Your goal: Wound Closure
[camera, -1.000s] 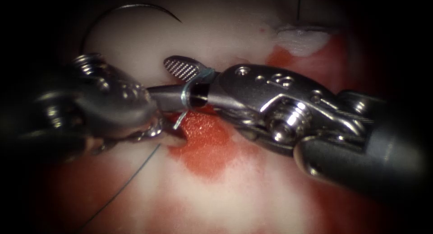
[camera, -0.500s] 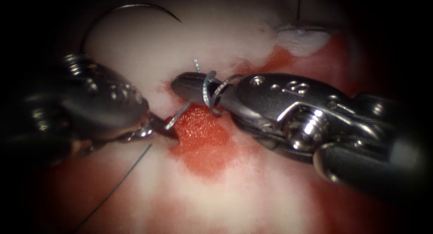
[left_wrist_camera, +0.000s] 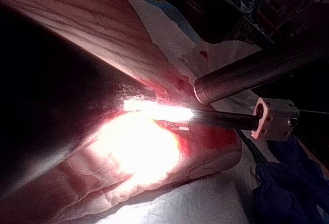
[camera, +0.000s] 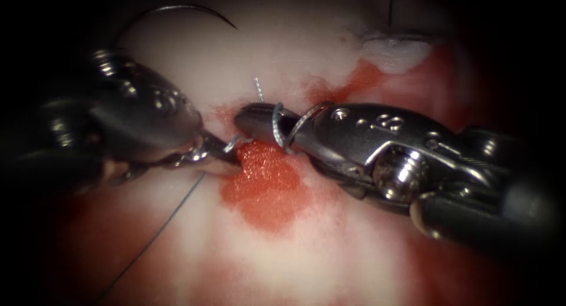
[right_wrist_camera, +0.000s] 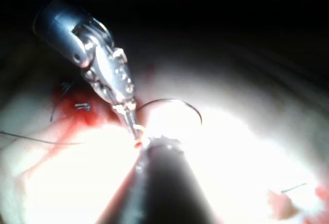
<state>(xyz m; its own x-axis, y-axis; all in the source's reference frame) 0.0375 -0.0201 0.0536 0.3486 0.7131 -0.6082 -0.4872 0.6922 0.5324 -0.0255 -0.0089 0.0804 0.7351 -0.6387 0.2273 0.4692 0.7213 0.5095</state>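
In the endoscope view my right tool comes in from the right over the tissue. Its jaws are shut, with two turns of thread wound round them. A short thread end sticks up from the jaws. My left tool is shut on the thread just left of them, at the edge of the red fluid. From the left tool a strand trails down to the left. The curved needle lies free on the tissue at the far left, held by neither tool. The right wrist view shows the left tool and the needle.
A white flap of tissue with a dark thread above it lies at the far right. Red fluid also stains the tissue beside the right tool. The left wrist view shows the tissue on a white cloth.
The right tool's jaws were open a second ago and have shut with the thread turns round them. The left tool has moved up and right, closer to the right tool's tip.
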